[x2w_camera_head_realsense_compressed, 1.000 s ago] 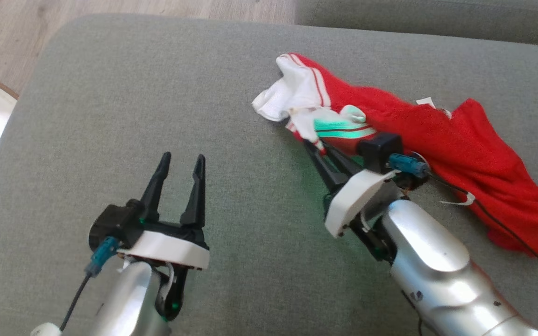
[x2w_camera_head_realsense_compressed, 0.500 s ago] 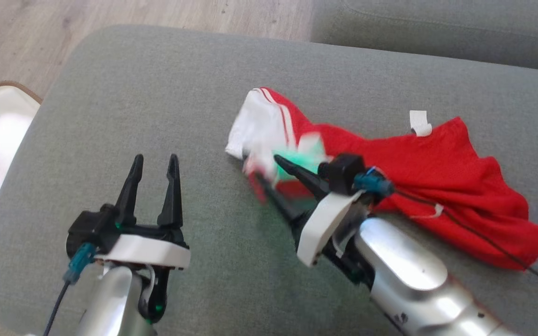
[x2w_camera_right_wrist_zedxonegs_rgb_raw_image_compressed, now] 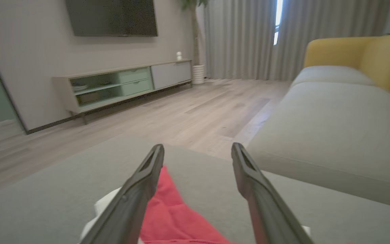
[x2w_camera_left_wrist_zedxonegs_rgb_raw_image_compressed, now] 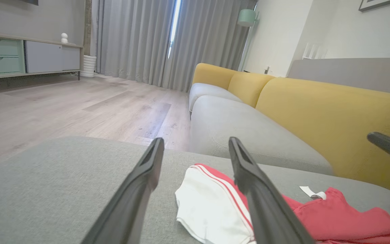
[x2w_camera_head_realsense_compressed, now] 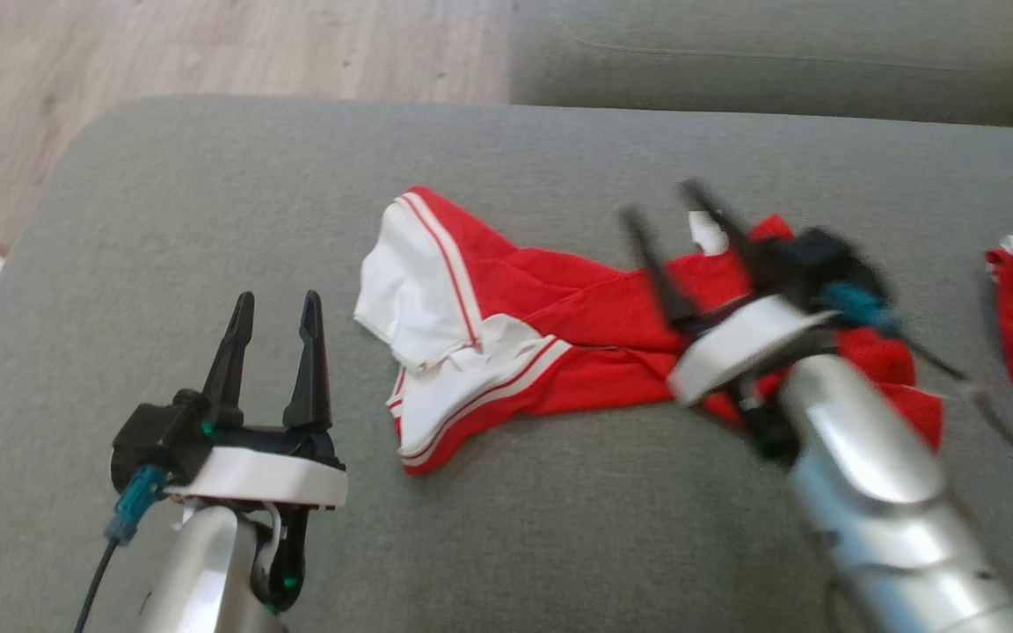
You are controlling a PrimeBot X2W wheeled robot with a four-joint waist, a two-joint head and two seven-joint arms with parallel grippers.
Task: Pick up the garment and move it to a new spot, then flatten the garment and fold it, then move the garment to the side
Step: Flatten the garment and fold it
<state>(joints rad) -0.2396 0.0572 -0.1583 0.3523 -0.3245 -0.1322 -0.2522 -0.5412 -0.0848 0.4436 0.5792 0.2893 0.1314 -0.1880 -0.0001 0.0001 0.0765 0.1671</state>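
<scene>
With your left gripper [x2w_camera_head_realsense_compressed: 278, 301] and right gripper [x2w_camera_head_realsense_compressed: 660, 200] both spread empty, pinch the bunched garment [x2w_camera_head_realsense_compressed: 594, 369] at its left and right ends and pull flat.

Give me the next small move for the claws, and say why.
Probably move the left claw right to the white end of the garment and close on its edge. The garment lies bunched and creased on the cushion, so flattening seems due; both claws are open and empty, the left claw is apart from the cloth, and the right claw hovers over the red end.
</scene>
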